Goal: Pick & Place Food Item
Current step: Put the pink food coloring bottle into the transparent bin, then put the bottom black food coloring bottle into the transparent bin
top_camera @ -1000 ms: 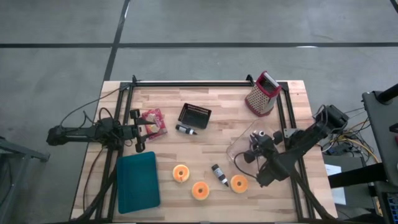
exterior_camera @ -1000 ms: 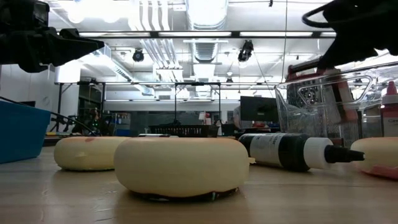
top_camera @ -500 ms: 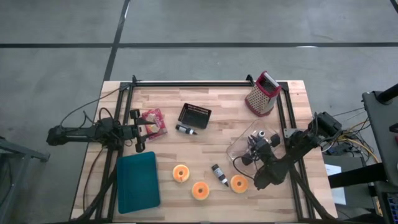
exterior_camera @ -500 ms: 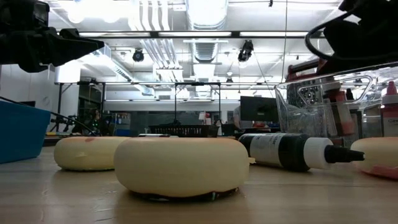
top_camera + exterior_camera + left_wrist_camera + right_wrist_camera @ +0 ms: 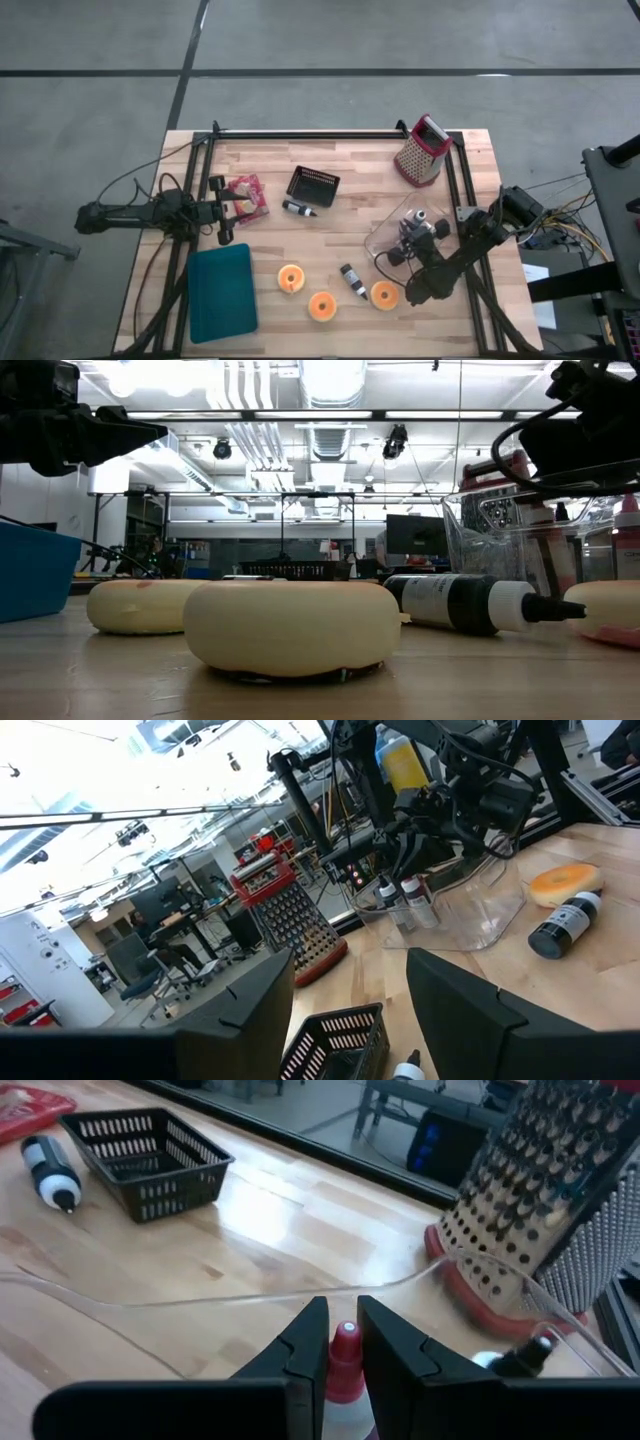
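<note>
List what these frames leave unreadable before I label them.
- Bottle label: high view, too small to read.
- Red packet: high view, contents too small; left tool overlaps its edge.
- Red-capped bottle between the right tool fingers: right wrist view, body cut off by the bottom edge.
- Teal tray: low view, cut off by the left edge.
- Clear container: high view, contents hidden under the right arm.

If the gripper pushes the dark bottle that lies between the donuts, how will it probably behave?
The dark bottle lies on its side on the wooden table and looks round, so it would probably roll if pushed across its length. Its narrow white tip may make it swing in a curve. It seems small and rigid, so likely light, not floppy.
</note>
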Available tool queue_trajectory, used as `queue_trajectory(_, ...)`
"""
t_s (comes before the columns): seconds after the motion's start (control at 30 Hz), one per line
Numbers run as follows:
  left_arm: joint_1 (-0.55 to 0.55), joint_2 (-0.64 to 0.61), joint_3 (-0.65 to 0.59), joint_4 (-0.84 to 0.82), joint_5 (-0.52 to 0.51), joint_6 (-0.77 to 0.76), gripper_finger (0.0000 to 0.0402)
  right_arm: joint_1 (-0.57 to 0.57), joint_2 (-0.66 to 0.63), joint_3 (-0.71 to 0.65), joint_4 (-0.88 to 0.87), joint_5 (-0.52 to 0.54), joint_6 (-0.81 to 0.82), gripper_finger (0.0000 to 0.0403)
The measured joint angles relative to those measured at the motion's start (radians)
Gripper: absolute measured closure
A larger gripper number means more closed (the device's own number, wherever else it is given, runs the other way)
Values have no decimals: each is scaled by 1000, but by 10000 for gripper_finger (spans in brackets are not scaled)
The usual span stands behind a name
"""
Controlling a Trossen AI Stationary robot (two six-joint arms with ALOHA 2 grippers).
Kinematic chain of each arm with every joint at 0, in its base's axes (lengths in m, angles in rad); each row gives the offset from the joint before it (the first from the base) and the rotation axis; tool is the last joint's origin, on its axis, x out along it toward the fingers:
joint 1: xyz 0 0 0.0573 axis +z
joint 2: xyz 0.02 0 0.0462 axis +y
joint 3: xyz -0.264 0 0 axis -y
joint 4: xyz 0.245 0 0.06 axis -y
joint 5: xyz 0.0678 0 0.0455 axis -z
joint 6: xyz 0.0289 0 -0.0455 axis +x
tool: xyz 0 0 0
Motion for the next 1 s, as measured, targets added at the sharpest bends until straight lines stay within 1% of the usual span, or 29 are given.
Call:
queue_trajectory(0.47,0,0,0,0,0,0,202,0,-7,0,2,-6,22,308)
queue_trajectory(0.77,0,0,0,0,0,0,202,0,-8,0,-6,-9,19,303)
queue_trajectory(0.87,0,0,0,0,0,0,202,0,-15,15,-38,-9,-33,303)
queue_trajectory(1.0,0,0,0,0,0,0,202,0,-35,57,-93,-8,-43,303)
